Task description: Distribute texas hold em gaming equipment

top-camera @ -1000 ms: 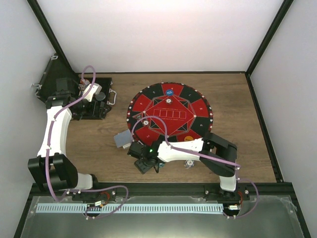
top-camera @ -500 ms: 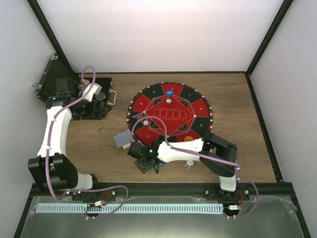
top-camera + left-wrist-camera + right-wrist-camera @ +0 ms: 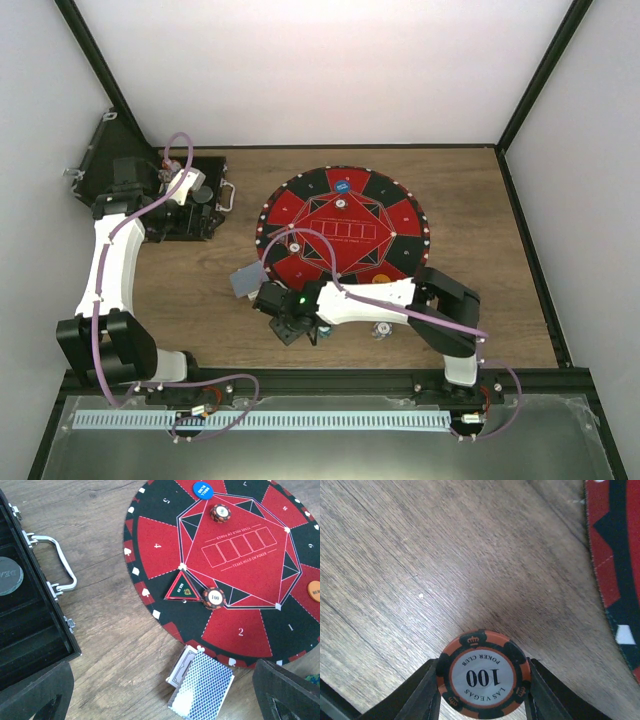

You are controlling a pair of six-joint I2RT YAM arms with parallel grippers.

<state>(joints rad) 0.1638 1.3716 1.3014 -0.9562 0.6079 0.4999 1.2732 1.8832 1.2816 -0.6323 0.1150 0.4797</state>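
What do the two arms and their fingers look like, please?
The left arm and right arm have white links between black joints, each with a thin purple cable. A green light glows near the right wrist. The fingers are plain black.

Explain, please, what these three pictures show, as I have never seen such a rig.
Two robot arms are bolted at the near edge of a wooden table. One picture looks down from above; the other two come from cameras on each wrist. On it lie a poker mat, playing cards, chips, a blue button and an open black case. The left gripper hangs open and empty by the case. The right gripper's fingers flank a chip marked 100 and grip it.
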